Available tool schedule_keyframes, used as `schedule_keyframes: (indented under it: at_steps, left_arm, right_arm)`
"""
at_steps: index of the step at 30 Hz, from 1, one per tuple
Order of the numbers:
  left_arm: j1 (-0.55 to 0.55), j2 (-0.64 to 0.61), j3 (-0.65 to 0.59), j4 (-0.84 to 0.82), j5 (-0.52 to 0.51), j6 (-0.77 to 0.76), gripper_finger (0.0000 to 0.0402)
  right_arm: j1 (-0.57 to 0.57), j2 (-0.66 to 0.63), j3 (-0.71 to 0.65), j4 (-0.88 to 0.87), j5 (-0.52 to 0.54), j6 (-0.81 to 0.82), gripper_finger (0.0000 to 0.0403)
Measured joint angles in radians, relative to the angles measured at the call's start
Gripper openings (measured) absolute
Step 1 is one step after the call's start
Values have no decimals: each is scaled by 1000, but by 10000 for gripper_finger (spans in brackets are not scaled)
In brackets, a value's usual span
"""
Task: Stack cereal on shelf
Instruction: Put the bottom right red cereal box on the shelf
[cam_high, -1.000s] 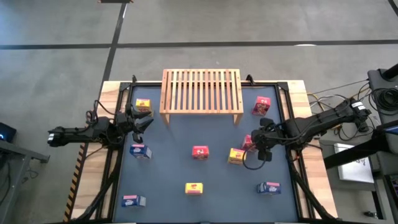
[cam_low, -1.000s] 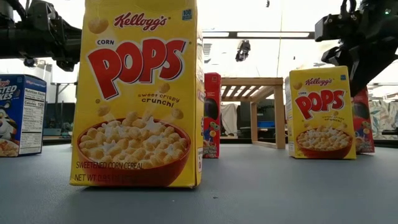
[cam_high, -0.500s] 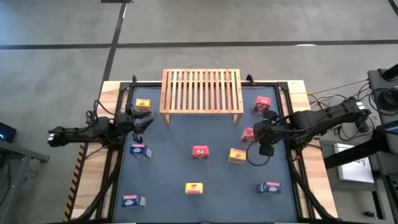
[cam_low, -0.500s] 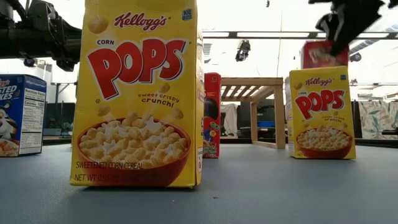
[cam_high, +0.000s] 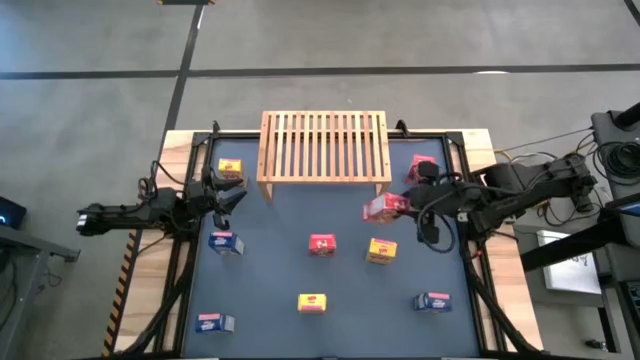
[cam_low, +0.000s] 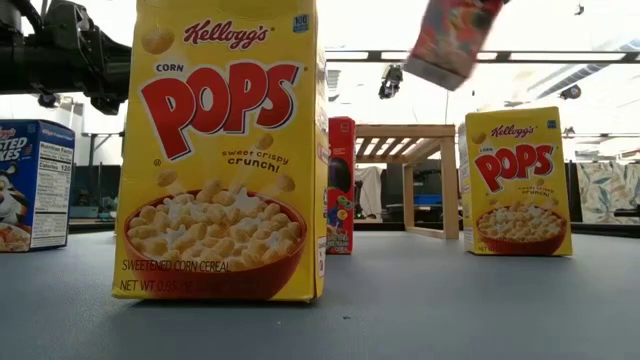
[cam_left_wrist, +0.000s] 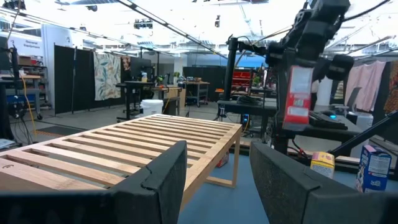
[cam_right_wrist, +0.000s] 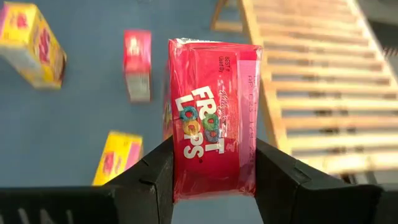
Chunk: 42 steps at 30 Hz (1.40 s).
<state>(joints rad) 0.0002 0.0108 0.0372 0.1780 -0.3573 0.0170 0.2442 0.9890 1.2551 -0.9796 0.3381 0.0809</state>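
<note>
My right gripper (cam_high: 404, 206) is shut on a red cereal box (cam_high: 381, 207), carried in the air just near and right of the wooden slatted shelf (cam_high: 323, 147). The low view shows this box (cam_low: 452, 38) high up and tilted. My left gripper (cam_high: 232, 195) waits open at the shelf's left end, near a yellow box (cam_high: 229, 168). Standing on the table are another red box (cam_high: 421, 168), a red one (cam_high: 321, 244), yellow ones (cam_high: 380, 251) (cam_high: 312, 302) and three blue ones (cam_high: 225, 242) (cam_high: 213, 322) (cam_high: 432, 301). My right gripper pinches the red box between its two fingers (cam_right_wrist: 152, 177), one on each of two opposite sides near the box's end (cam_right_wrist: 211, 186) closest to the wrist. The fingers come from the table's right. The box is lifted clear, tilted, and sticks out toward the shelf.
The dark mat is framed by a raised black rail (cam_high: 455, 160) and wooden table edges. The shelf's slatted top (cam_right_wrist: 311, 93) lies just beyond the held box. Open mat lies between the shelf and the row of boxes in the middle.
My right gripper has risen and moved toward the far-left, toward the shelf's right front corner, carrying the red box. The box, standing on the mat beside the yellow one a second ago, is now lifted clear and tipped over to lie slanting in the air.
</note>
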Motion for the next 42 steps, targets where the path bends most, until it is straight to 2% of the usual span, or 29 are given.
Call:
schedule_keyframes:
  at_steps: [4, 6, 12, 18, 21, 29, 42]
  left_arm:
    - [0, 0, 0, 0, 0, 0, 160]
    - [0, 0, 0, 0, 0, 0, 160]
    - [0, 0, 0, 0, 0, 0, 160]
    - [0, 0, 0, 0, 0, 0, 160]
    - [0, 0, 0, 0, 0, 0, 160]
    - [0, 0, 0, 0, 0, 0, 160]
    - [0, 0, 0, 0, 0, 0, 160]
  right_arm:
    - [-60, 0, -12, 104, -13, -104, 157]
    - [-111, 0, -13, 159, -52, -158, 157]
    - [-329, 8, -13, 298, -252, -288, 159]
    - [-571, 70, 12, 319, -474, -358, 159]
    - [-654, 115, 24, 319, -545, -387, 159]
    - [-723, 209, 89, 276, -556, -429, 160]
    - [-756, 223, 203, 181, -547, -435, 160]
